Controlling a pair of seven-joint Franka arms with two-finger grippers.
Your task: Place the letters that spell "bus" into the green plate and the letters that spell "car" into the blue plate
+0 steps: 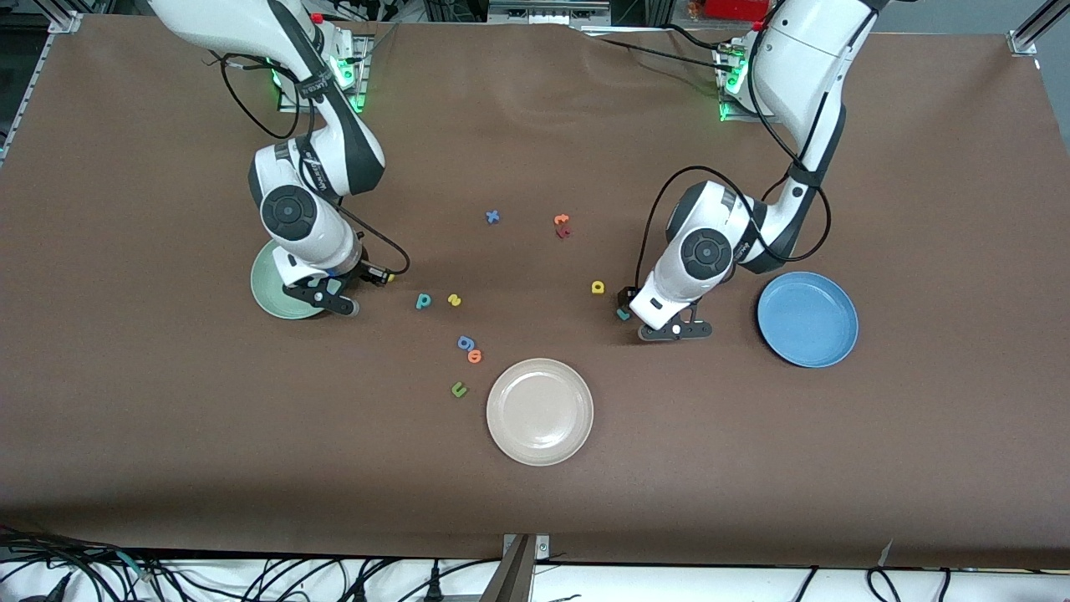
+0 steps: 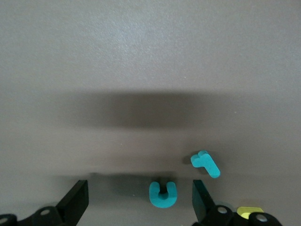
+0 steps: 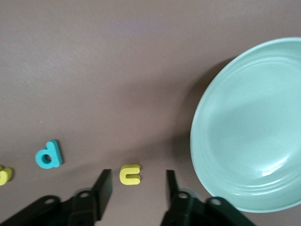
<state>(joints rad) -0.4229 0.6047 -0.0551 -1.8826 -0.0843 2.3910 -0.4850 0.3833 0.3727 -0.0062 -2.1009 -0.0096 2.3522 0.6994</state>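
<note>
Nearest, one beige plate (image 1: 540, 411) sits low at mid-frame. Left gripper (image 2: 139, 188), jaws wide, straddles one teal c (image 2: 162, 194) near one blue plate (image 1: 807, 318). Right gripper (image 3: 137, 176), jaws partly apart, straddles one yellow u (image 3: 130, 174) beside one green plate (image 3: 249, 127).

A: So what's sitting on your counter (image 1: 167, 401) right now?
B: You've got three plates: green plate (image 1: 264, 289), blue plate (image 1: 807, 319), beige plate (image 1: 539, 411). And twelve foam letters (image 1: 424, 301): three teal, three yellow, two orange, two blue, one dark red, one green.
</note>
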